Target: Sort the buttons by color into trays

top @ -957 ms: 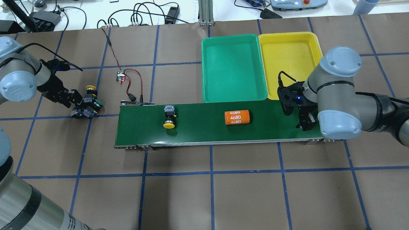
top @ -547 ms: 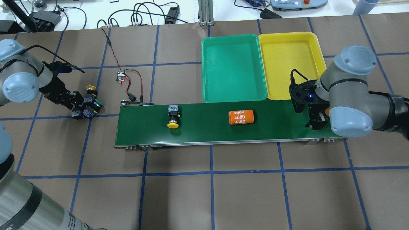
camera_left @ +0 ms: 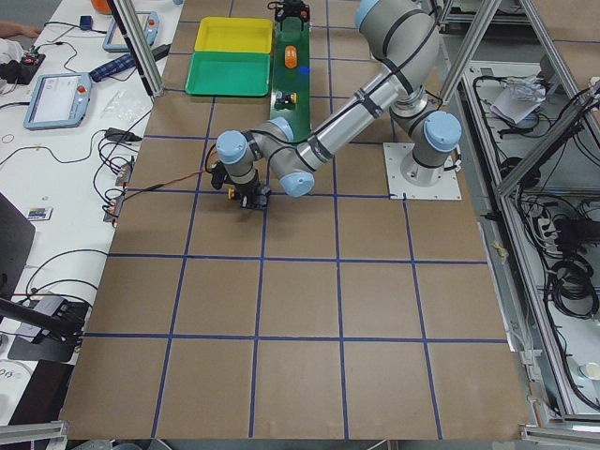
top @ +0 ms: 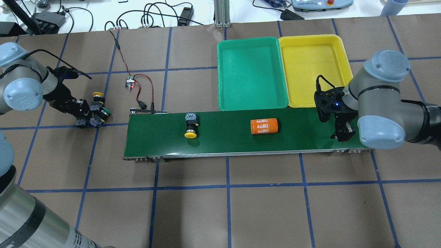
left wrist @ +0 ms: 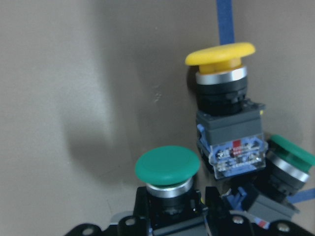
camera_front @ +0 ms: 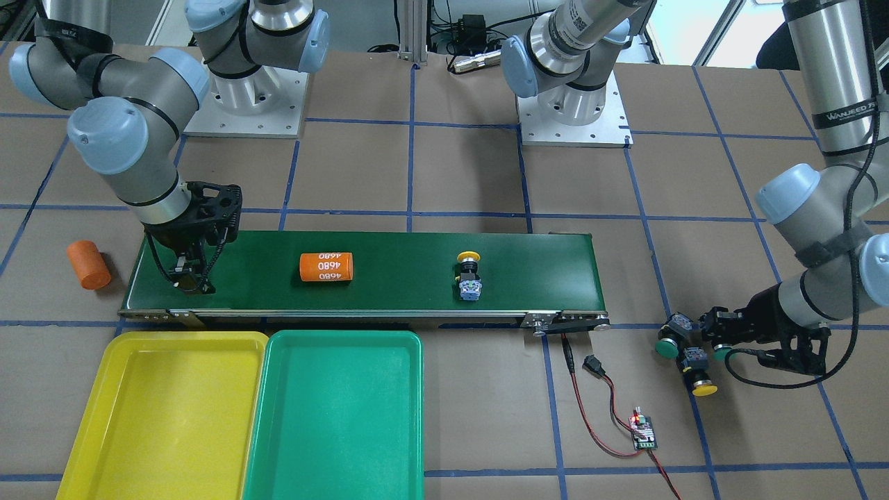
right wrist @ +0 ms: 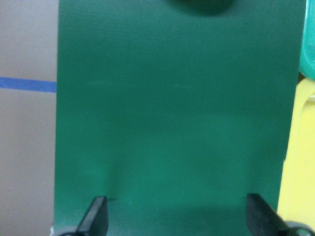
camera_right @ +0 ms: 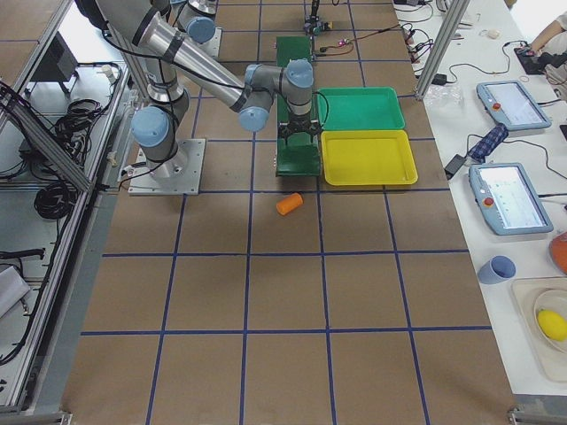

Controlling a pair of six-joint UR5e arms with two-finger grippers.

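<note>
The right gripper (top: 342, 132) hangs low over the conveyor belt (top: 224, 141), at the belt's end on the robot's right-arm side. Its fingers (right wrist: 98, 216) are spread wide, and the wrist view shows only green belt between them, so it holds nothing.

On the belt, toward its other end, a yellow button (top: 190, 128) lies on its side. Its cap points to the belt's robot-side edge and its terminal end to the far edge. Between that button and the right gripper, an orange cylinder (top: 264, 126) marked 4680 lies on its side on the belt. A second orange cylinder (camera_front: 89, 264) lies on the table just off the belt's right-arm end.

Along the belt's far long edge the two trays sit side by side, rims touching. The green tray (top: 252, 74) is nearer the belt's middle and the yellow tray (top: 310, 65) is level with the belt's right-arm end.

Off the belt's left-arm end, down at table level, the left gripper (top: 85, 113) is in among a huddle of three buttons. In the wrist view a green button (left wrist: 167, 166) sits right at the gripper with its black body between the two fingers, which stand close on either side. The fingers clamp it. Just beside it lies a yellow-capped button (left wrist: 220, 53), and a second green button (left wrist: 291, 156) is tucked against that one's terminal end. A small circuit board (top: 130, 83) with red wires lies on the table beyond the belt's far corner at this same end.
</note>
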